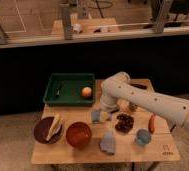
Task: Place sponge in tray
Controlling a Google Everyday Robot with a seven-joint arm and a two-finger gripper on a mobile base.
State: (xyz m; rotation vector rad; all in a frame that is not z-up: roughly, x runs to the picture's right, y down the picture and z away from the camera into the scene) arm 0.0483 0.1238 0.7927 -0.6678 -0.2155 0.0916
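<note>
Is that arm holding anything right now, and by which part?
Yes, the sponge, by its pincer. The pincer is shut on the sponge, just in front of the tray, and has lifted it off the table.

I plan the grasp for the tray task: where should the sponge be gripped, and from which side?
Probably across its two long sides, coming from above: the sponge is already off the table, with the red bowl close by. The gripper already holds it.
</note>
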